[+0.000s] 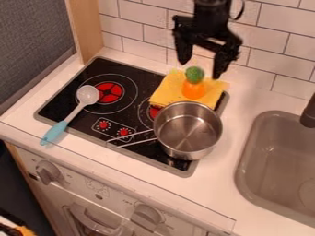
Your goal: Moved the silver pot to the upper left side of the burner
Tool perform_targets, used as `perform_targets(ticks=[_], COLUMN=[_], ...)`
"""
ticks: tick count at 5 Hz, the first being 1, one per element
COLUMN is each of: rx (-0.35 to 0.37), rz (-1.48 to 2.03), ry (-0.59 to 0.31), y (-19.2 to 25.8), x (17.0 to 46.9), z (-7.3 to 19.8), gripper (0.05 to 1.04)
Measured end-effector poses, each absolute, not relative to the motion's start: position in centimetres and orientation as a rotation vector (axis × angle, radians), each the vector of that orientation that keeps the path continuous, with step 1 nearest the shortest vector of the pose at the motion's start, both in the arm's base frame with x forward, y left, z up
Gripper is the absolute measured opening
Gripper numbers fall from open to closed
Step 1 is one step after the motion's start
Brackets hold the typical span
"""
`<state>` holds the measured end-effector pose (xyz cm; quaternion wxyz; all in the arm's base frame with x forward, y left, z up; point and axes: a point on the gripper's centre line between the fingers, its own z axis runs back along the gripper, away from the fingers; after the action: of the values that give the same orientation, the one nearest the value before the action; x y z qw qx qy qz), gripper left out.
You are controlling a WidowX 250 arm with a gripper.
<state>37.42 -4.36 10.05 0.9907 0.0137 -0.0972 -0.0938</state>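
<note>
The silver pot (pixel 206 138) sits upright at the right front of the black stovetop (pixel 61 99), its right side reaching past the stovetop's rim. Its thin wire handle (pixel 132 142) points left, ending near the two small printed dials (red in the middle). The pot partly covers one red burner (pixel 154 111); the other burner (pixel 111 93), at the left, is in plain sight.

The end effector (pixel 201 69) is open, its two fingers hanging well apart over the back right of the stovetop, and it is gripping nothing. Under it, a yellow cloth (pixel 166 94) lies across the back right corner, and on the cloth is an orange toy (pixel 193 90) with a round green top (pixel 195 74). The pot is just in front of the cloth.

A spoon with a pale, speckled head (pixel 87 94) and a blue handle (pixel 54 133) lies at a slant (head by the left burner, handle end over the front rim). To the right, a grey sink (pixel 271 156) is set into the white table (pixel 224 168), with a dark faucet (pixel 309 113) at its edge. White tiles (pixel 163 18) line the wall behind.
</note>
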Motion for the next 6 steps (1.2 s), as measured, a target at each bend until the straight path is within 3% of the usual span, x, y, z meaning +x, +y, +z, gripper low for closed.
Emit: perform_targets(ticks=[1,2,4,5,6], rx=[-0.015,-0.028,-0.007,0.002,0.009], rz=[-0.197,-0.221,-0.257,-0.252,-0.242], ry=[-0.21,-0.167,-0.094,-0.101,-0.097], y=[-6.2,-8.0,-9.3,-9.6,-9.5], x=[35.9,33.9,31.5,31.5,31.4], z=[10.0,7.8,3.3,2.8,2.1], gripper=[1.001,1.0,1.001,0.948,0.663])
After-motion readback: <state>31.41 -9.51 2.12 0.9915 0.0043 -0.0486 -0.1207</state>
